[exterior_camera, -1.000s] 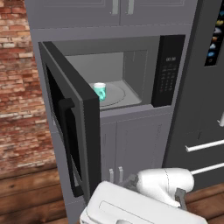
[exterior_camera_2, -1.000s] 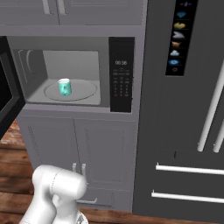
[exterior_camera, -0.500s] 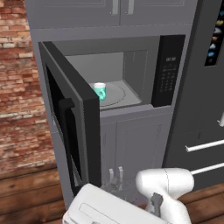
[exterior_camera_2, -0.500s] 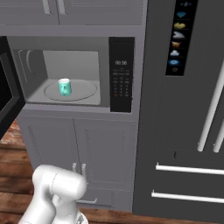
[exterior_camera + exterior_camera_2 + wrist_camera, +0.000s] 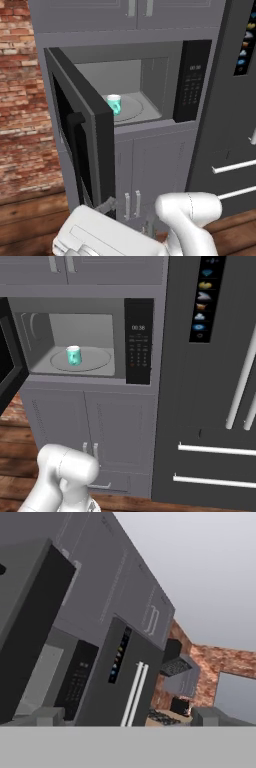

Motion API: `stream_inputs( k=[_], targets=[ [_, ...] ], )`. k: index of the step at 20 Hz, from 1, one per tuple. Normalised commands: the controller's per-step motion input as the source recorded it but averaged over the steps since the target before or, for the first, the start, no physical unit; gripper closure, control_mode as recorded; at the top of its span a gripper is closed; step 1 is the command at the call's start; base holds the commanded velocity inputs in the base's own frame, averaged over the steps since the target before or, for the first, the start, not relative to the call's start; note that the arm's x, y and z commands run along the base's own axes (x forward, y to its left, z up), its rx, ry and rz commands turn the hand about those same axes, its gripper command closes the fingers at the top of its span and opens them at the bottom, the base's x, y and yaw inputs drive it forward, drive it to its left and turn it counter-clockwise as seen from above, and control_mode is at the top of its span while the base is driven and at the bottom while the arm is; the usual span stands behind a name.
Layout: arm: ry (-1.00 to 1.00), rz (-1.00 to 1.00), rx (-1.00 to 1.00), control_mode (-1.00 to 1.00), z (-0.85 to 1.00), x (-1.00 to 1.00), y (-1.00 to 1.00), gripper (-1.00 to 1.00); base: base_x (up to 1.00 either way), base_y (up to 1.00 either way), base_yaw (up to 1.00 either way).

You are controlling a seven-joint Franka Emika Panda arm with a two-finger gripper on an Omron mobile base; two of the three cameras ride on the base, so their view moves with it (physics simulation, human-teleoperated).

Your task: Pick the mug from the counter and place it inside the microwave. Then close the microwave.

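Note:
The teal mug [image 5: 114,104] [image 5: 73,355] stands upright on the round turntable [image 5: 95,362] inside the grey microwave [image 5: 150,75] [image 5: 30,336]. The microwave's dark door [image 5: 82,145] hangs wide open to the left, its black handle [image 5: 76,150] facing me. My gripper [image 5: 126,718] is open with nothing between its fingertips [image 5: 47,716], low in front of the cabinets and looking up past the door [image 5: 30,627] at the keypad [image 5: 75,679]. My arm [image 5: 187,215] bends below the microwave, well away from the mug. A stretch of counter is in view.
A tall dark fridge [image 5: 215,381] [image 5: 235,125] with white bar handles stands right of the microwave. Grey cabinet doors [image 5: 85,431] sit beneath it. A brick wall [image 5: 20,100] and wooden floor [image 5: 30,220] lie to the left, behind the open door.
My white hand has swung to the left beneath the open door. The mug and the door have stayed put, and the jaws have stayed open.

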Motion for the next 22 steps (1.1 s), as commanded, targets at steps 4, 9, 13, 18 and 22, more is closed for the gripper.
stream_inputs(
  k=[4, 9, 13, 18, 22],
  targets=[
    [0.05, -0.01, -0.06, -1.00, -0.16, 0.21, 0.33, -1.00, 0.00, 0.00, 0.00],
    [0.04, -0.03, -0.07, -1.00, -0.29, 0.21, 0.28, -1.00, 0.00, 0.00, 0.00],
    [0.02, -0.05, -0.06, -1.00, -0.38, 0.17, 0.17, -1.00, 0.00, 0.00, 0.00],
    [0.00, -0.06, -0.02, -1.00, -0.33, 0.04, 0.07, -1.00, 0.00, 0.00, 0.00],
    [-0.02, -0.02, 0.00, -1.00, -0.22, 0.04, 0.08, -1.00, 0.00, 0.00, 0.00]
  ],
)
